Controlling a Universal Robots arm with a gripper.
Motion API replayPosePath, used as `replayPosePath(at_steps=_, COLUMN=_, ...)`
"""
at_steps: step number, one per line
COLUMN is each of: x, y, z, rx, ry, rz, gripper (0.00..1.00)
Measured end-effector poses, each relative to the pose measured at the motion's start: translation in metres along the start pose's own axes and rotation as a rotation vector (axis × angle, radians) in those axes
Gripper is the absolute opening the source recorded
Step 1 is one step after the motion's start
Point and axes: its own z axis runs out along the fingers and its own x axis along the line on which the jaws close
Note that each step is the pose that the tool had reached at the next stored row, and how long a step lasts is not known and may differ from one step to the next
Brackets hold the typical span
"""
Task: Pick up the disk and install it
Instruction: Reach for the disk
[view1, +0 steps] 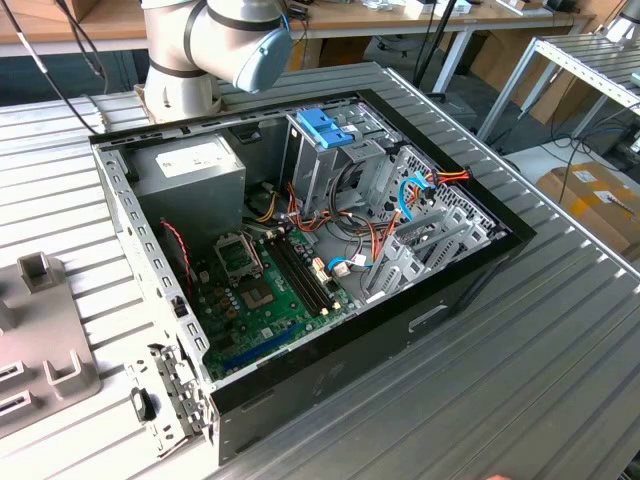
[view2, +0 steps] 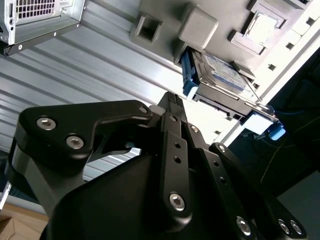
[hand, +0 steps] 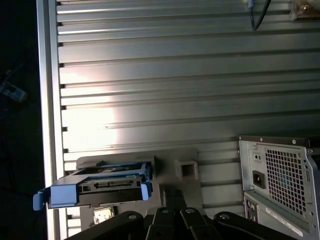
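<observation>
The disk (view2: 222, 74) is a flat silver-grey drive with blue side rails and a pale label. It rests in a grey holder (view2: 200, 25) on the ribbed metal table. In the first wrist view the disk (hand: 100, 186) shows its blue-railed end. My gripper (view2: 171, 100) hangs above the table a short way from the disk, not touching it. Its black fingers meet at their tips with nothing between them, and the gripper (hand: 172, 196) looks the same in the first wrist view. The open computer case (view1: 440, 300) lies on the table in the exterior view.
Inside the case stand a metal drive cage with a blue top (view1: 325, 130), a grey power supply (view1: 190, 165) and a green mainboard (view1: 265, 295) with loose cables. The arm's base (view1: 215, 40) rises behind the case. The grey holder plate (view1: 40, 345) lies at the exterior view's left.
</observation>
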Motion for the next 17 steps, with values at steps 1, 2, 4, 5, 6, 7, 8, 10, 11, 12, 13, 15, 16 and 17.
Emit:
replayPosePath(at_steps=1, x=0.001, y=0.0, z=0.0, rx=0.0, ry=0.0, rz=0.0, gripper=0.11)
replayPosePath(at_steps=2, x=0.0013, y=-0.0001, z=0.0, rx=-0.0001, ry=0.0, rz=0.0, gripper=0.11)
replayPosePath(at_steps=4, x=0.0014, y=0.0, z=0.0, rx=0.0, ry=0.0, rz=0.0, gripper=0.11)
replayPosePath(at_steps=5, x=0.0015, y=0.0, z=0.0, rx=0.0, ry=0.0, rz=0.0, gripper=0.11)
replayPosePath(at_steps=6, x=0.0015, y=-0.0001, z=0.0, rx=0.0, ry=0.0, rz=0.0, gripper=0.11)
replayPosePath(at_steps=7, x=0.0015, y=-0.0001, z=0.0, rx=0.0, ry=0.0, rz=0.0, gripper=0.11)
replayPosePath(at_steps=8, x=0.0016, y=-0.0001, z=0.0, rx=0.0, ry=0.0, rz=0.0, gripper=0.11)
replayPosePath(at_steps=10, x=0.0029, y=-0.0001, z=-0.0001, rx=0.0, ry=0.0, rz=0.0, gripper=0.11)
replayPosePath(at_steps=11, x=0.0034, y=-0.0002, z=-0.0001, rx=0.0, ry=0.0, rz=0.0, gripper=0.11)
replayPosePath(at_steps=12, x=0.0041, y=-0.0003, z=-0.0001, rx=0.0, ry=0.0, rz=0.0, gripper=0.11)
replayPosePath(at_steps=13, x=0.0049, y=-0.0003, z=-0.0001, rx=0.0, ry=0.0, rz=0.0, gripper=0.11)
replayPosePath(at_steps=15, x=0.0061, y=-0.0004, z=-0.0002, rx=0.0, ry=0.0001, rz=0.0, gripper=0.11)
replayPosePath(at_steps=16, x=0.0066, y=-0.0005, z=-0.0001, rx=-0.0001, ry=0.0, rz=0.0, gripper=0.11)
replayPosePath(at_steps=17, x=0.0072, y=-0.0005, z=-0.0002, rx=0.0, ry=0.0, rz=0.0, gripper=0.11)
